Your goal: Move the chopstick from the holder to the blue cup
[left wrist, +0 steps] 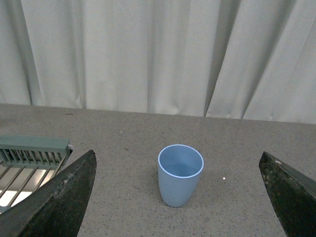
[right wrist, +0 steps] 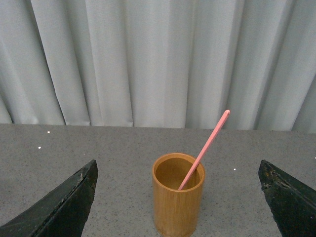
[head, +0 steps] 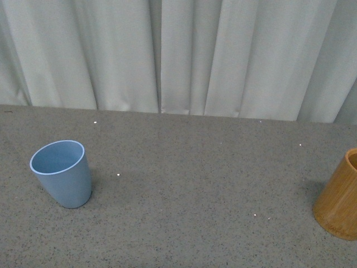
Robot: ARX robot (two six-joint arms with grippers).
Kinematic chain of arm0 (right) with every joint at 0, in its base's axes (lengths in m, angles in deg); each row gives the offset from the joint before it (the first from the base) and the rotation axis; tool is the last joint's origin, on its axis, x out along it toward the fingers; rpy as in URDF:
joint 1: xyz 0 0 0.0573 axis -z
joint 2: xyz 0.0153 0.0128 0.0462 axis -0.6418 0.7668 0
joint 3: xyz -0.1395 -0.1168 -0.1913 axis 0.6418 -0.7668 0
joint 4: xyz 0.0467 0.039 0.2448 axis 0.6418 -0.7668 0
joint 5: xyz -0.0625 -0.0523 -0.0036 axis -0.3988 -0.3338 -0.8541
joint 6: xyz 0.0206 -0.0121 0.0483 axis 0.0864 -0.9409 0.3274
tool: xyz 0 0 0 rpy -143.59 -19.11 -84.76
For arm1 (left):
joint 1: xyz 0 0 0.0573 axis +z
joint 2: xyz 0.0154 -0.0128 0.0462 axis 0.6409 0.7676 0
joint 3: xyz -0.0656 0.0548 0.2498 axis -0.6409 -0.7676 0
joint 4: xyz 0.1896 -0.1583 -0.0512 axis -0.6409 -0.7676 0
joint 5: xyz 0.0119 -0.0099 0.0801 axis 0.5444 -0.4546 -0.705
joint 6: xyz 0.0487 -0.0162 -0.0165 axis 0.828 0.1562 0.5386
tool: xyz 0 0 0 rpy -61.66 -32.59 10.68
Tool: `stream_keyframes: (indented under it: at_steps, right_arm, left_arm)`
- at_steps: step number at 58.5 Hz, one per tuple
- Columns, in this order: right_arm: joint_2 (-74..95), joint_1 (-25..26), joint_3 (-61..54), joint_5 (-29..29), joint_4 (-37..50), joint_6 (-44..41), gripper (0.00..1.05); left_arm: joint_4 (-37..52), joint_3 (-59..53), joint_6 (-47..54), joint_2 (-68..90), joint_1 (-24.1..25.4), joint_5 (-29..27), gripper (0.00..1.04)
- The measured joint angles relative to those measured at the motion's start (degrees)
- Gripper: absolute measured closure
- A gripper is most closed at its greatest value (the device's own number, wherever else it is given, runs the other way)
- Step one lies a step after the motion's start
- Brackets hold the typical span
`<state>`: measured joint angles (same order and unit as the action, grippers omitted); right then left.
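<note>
The blue cup (head: 62, 173) stands upright and empty on the grey table at the left; in the left wrist view the blue cup (left wrist: 180, 174) sits ahead of my left gripper (left wrist: 177, 197), whose dark fingers (left wrist: 59, 197) stand wide open, apart from it. At the right edge stands the orange-brown holder (head: 340, 195), cut off by the frame. In the right wrist view the holder (right wrist: 177, 197) holds one pink chopstick (right wrist: 205, 148) leaning against its rim. My right gripper (right wrist: 177, 202) is open, with the holder ahead between its fingers (right wrist: 61, 205), untouched.
Pale curtains (head: 178, 56) hang behind the table's far edge. A grey-green slatted rack (left wrist: 29, 158) lies beside the left gripper. Bare grey tabletop (head: 201, 195) spans between cup and holder.
</note>
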<state>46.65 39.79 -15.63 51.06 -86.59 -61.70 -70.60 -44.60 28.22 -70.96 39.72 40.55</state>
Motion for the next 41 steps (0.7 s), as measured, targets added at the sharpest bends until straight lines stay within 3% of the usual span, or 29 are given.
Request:
stream_keyframes:
  at_steps: [41]
  right_arm:
    - [0.00, 0.00, 0.00, 0.00, 0.00, 0.00, 0.10]
  left_arm:
    - [0.00, 0.00, 0.00, 0.00, 0.00, 0.00, 0.07]
